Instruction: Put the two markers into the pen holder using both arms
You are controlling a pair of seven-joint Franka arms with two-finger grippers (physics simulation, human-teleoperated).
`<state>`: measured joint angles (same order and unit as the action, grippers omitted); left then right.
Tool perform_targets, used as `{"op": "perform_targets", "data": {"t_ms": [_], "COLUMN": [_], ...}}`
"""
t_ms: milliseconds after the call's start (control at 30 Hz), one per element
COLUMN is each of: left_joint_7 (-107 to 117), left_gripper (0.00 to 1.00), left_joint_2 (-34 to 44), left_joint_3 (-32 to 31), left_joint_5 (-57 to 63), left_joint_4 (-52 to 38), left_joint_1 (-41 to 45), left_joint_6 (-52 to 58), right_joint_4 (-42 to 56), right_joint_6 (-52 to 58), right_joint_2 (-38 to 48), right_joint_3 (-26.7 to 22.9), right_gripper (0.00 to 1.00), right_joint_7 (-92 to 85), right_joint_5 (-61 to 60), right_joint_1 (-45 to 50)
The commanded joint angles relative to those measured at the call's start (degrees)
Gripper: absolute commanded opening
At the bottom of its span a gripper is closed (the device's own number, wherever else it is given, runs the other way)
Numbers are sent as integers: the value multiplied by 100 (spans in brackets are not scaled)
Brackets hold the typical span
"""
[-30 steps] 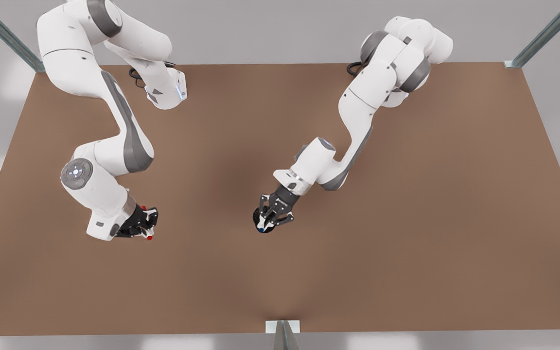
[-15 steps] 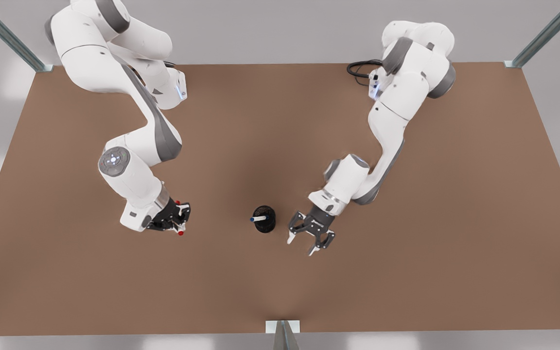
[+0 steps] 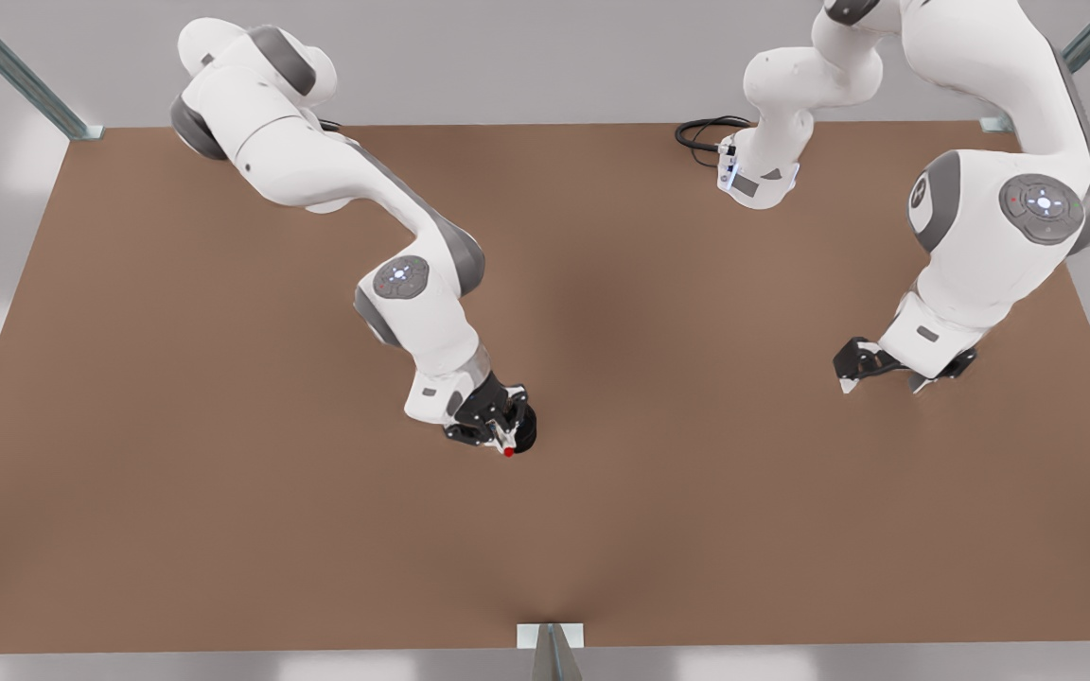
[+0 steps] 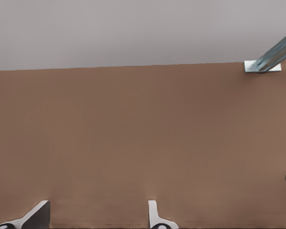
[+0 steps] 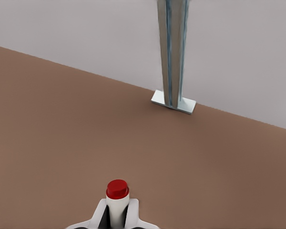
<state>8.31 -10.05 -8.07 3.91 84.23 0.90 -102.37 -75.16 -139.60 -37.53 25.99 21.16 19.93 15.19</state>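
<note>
Gripping the red marker point(image 5: 117, 198), right pincer point(image 3: 505, 437) overhangs holder point(image 3: 524, 431).

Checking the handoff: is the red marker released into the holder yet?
No. The right tool is shut on the red marker, above the holder.

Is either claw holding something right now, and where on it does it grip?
The right claw grips the red-capped marker on its white barrel just below the cap. The left claw is open and empty.
</note>
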Motion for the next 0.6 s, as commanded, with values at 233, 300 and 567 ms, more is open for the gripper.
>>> {"op": "perform_targets", "data": {"t_ms": [233,300,567], "left_joint_7": [373,382,382], "left_gripper": [100,100,100], "left_joint_2": [-331,-340,-419], "left_joint_3": [227,227,227], "left_joint_5": [-418,-426,-435], "left_joint_4": [137,146,137], "left_joint_1": [6,-90,-99], "left_joint_6": [955,885,850], "right_joint_4": [-403,-447,-482], "right_joint_6": [-990,-1043,-1456], "right_joint_2": [-149,-210,-448], "right_joint_3": [-226,-234,-234], "right_gripper": [22,22,23], "right_joint_7": [3667,3861,4415], "right_joint_5": [1558,2015,2718], "right_joint_1": [301,309,300]}}
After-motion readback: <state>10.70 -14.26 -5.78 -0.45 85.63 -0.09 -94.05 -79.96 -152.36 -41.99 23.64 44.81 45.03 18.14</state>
